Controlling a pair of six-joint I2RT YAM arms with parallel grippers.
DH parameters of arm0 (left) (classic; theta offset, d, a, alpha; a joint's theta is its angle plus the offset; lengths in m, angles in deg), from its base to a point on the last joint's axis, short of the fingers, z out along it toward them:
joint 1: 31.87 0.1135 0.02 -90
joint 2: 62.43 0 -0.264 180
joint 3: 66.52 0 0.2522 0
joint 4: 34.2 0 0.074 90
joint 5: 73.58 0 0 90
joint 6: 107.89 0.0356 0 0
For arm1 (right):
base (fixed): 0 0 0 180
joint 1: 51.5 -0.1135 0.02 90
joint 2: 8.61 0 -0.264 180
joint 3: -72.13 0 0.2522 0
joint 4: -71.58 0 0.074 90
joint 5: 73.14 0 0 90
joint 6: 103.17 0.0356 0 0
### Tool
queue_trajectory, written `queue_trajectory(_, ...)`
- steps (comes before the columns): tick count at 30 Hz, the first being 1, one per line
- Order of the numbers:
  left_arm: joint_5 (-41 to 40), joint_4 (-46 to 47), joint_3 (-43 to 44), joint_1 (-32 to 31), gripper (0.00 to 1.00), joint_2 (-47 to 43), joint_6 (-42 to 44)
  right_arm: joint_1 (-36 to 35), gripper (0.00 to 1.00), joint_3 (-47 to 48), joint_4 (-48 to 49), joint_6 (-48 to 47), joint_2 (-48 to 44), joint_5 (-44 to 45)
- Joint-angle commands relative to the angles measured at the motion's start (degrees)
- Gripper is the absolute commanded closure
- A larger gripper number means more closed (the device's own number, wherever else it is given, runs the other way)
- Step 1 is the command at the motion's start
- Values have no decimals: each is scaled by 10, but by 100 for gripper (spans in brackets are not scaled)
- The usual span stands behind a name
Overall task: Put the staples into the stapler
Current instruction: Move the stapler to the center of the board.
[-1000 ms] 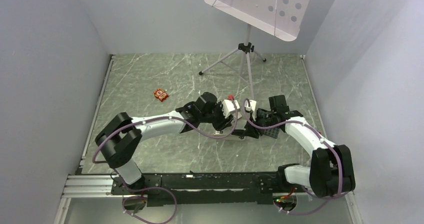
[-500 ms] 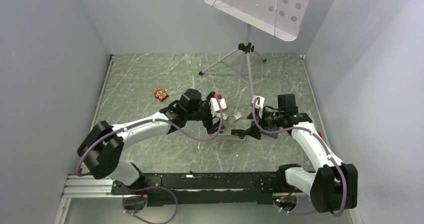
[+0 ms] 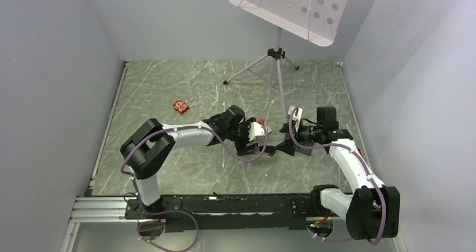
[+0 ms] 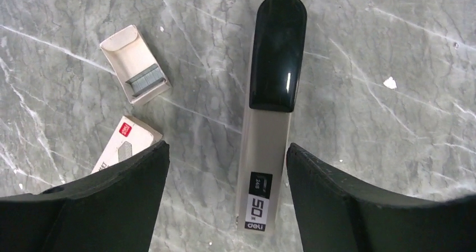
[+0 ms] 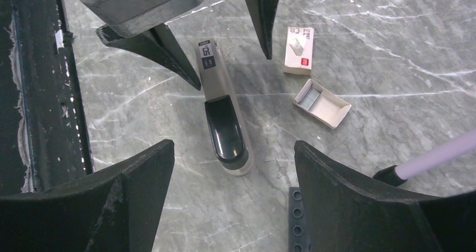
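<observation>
My left pincer (image 4: pixel 225 151) has swung back over the long grey-and-black stapler (image 4: pixel 269 123), released; my right pincer (image 5: pixel 234 148) likewise gapes. The silver-grey staples (image 4: pixel 147 79) lie in the open cardboard tray (image 4: pixel 126 44) beside it, so loading has not begun.

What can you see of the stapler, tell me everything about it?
The stapler is long and slim: a pale grey body with a glossy black cap over one end and a small black label reading 50 and deli at the other. It looks like plastic, appears shut, and lies flat on the marble table. The open left gripper hovers above it; nothing touches it.
</observation>
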Motion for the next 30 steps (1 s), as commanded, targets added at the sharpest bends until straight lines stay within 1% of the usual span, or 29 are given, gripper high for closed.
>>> queue_trajectory(1, 24, -4, 30, -7, 22, 13, 4, 5, 18, -4, 16, 3, -4, -31)
queue_trajectory(2, 26, -5, 28, -8, 23, 13, 2, 6, 18, -4, 17, 3, -3, -30)
queue_trajectory(5, 32, -8, 18, -12, 34, 10, -8, 8, 18, -6, 18, 2, 0, -32)
queue_trajectory(7, 34, -8, 9, -13, 39, 5, -17, 9, 18, -4, 19, 2, 3, -32)
queue_trajectory(9, 29, -4, -8, -15, 41, -7, -27, 9, 18, -4, 19, 1, 7, -32)
queue_trajectory(15, -2, -7, -33, -21, 52, -22, -64, 10, 19, 4, 21, 0, 18, -33)
queue_trajectory(17, -22, -3, -39, -21, 60, -26, -81, 11, 19, 5, 23, 0, 21, -33)
queue_trajectory(23, -96, 8, -66, -21, 76, -56, -143, 11, 19, 6, 19, -2, 19, -32)
queue_trajectory(30, -211, 10, -125, -2, 80, -109, -251, 11, 19, 2, 20, -2, 16, -32)
